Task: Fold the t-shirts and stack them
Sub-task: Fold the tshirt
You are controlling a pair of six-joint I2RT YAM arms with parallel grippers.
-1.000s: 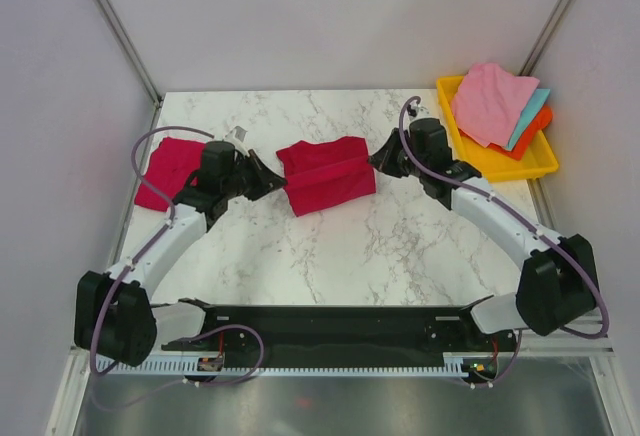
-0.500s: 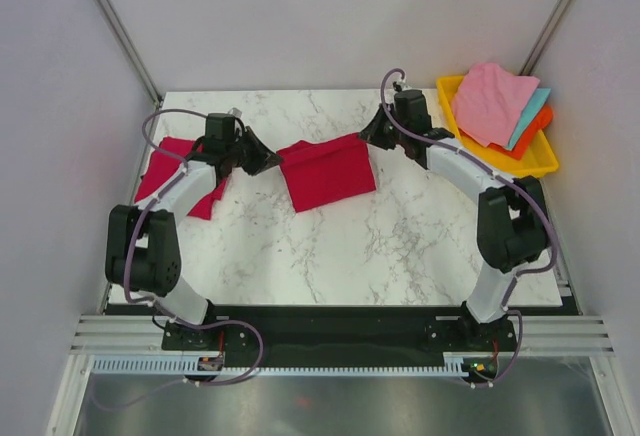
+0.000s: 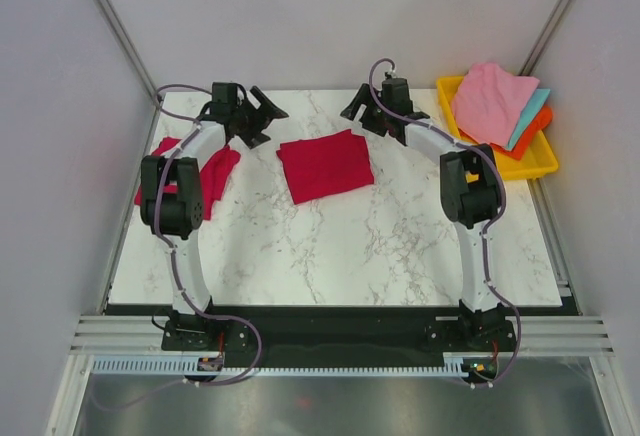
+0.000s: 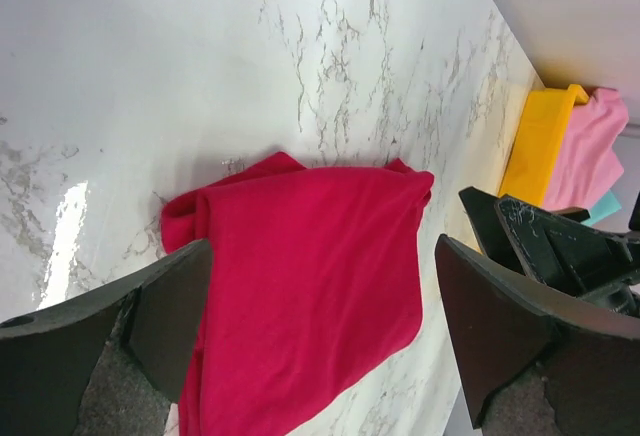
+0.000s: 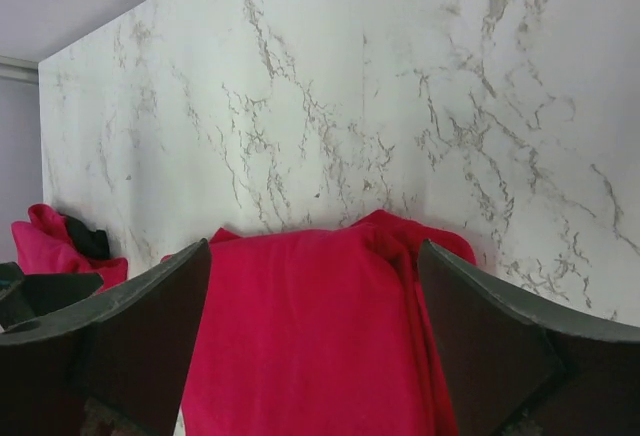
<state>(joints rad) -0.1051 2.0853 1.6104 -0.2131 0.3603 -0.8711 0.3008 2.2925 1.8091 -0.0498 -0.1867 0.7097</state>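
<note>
One folded crimson t-shirt lies flat as a rectangle on the marble table, a little behind its middle. My left gripper hovers open just off its far left corner, nothing between its fingers. At the far right corner my right gripper is open too and holds nothing. The left wrist view shows this t-shirt below the open left gripper. In the right wrist view it sits below the open right gripper. A second red t-shirt lies at the left edge, partly hidden by my left arm.
A yellow tray at the back right holds a pink cloth over teal and orange ones. Grey walls with metal posts close in the table's back and sides. Both arms stretch along the table's sides toward the far edge.
Both grippers were shut on the shirt's far corners; they have opened and let go. The arms carried the fold toward the back, and the shirt now lies flat.
</note>
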